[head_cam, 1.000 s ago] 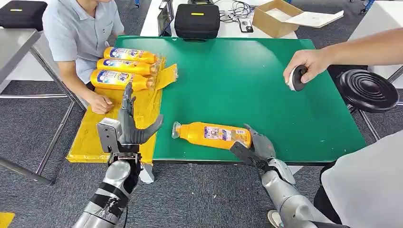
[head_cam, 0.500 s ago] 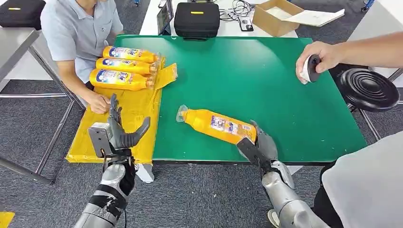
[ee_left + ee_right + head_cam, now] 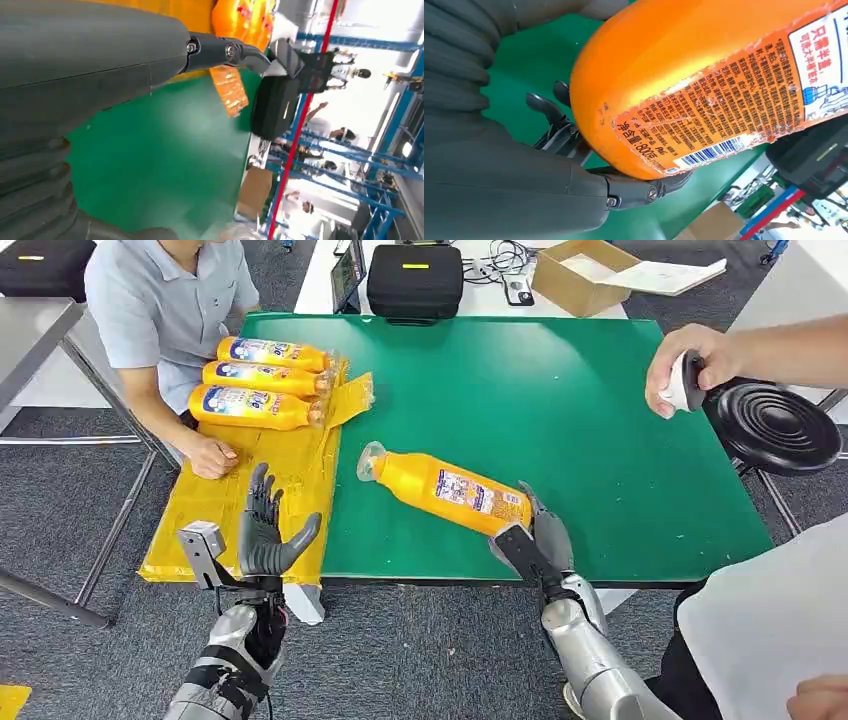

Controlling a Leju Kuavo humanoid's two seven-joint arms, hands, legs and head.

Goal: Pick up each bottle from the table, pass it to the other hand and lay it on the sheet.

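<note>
The right hand is seen at the near edge of the table, at about 5 o'clock in the head view, with its fingers wrapped around the base end of an orange bottle. In the right wrist view the thumb and darker fingers are seen clasping the bottle's rounded base. The bottle is tilted, its clear cap end pointing toward 10 o'clock from the hand; whether that end touches the green surface cannot be told.

The left hand is held upright at about 7 o'clock, over the near edge of the yellow sheet, fingers spread and holding nothing.

Three further orange bottles are laid side by side on the far part of the sheet, at about 10 o'clock, touching one another.

A seated person's hand is rested on the sheet's left edge. Another person's hand, at 2 o'clock, is closed on a small dark and white object beside a black stool. A black case and a cardboard box are placed beyond the table at 12 o'clock.
</note>
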